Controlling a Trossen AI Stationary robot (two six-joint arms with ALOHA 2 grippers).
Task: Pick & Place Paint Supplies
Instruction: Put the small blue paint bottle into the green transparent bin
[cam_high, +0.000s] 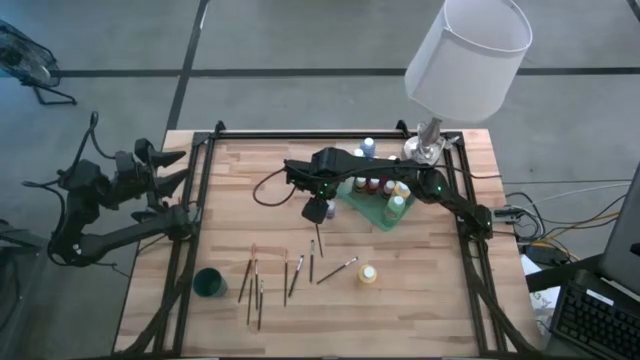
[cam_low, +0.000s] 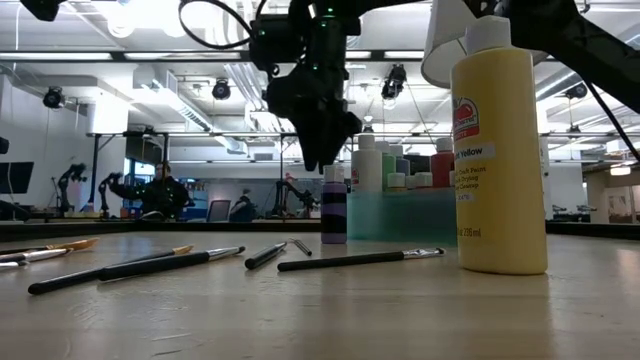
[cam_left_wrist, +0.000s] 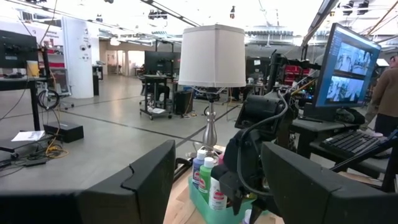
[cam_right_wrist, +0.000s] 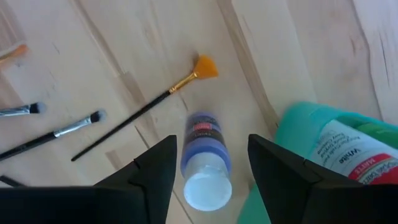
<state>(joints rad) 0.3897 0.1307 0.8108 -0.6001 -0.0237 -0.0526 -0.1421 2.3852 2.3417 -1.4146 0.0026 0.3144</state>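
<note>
**Right gripper over a purple bottle beside the tray**

From above, the right gripper partly hides the bottle under it; the cap shows just right of the fingers, toward the table's middle. The right wrist view fills that in: a purple bottle with a white cap stands upright between the two fingers, jaws apart and not touching it. In the low view the same bottle stands on the wood right under the gripper, with the green tray just behind it.

The tray lies toward the table's far right corner, half covered by the arm; several bottles stand in it, their colours hard to sort. A white one lies cut off at the wrist picture's edge.

Brushes lie scattered along the near edge, with a yellow bottle at their right and a dark cup near the left edge. A lamp overhangs the far right corner.

The left gripper waits off the left edge, jaws apart.
</note>
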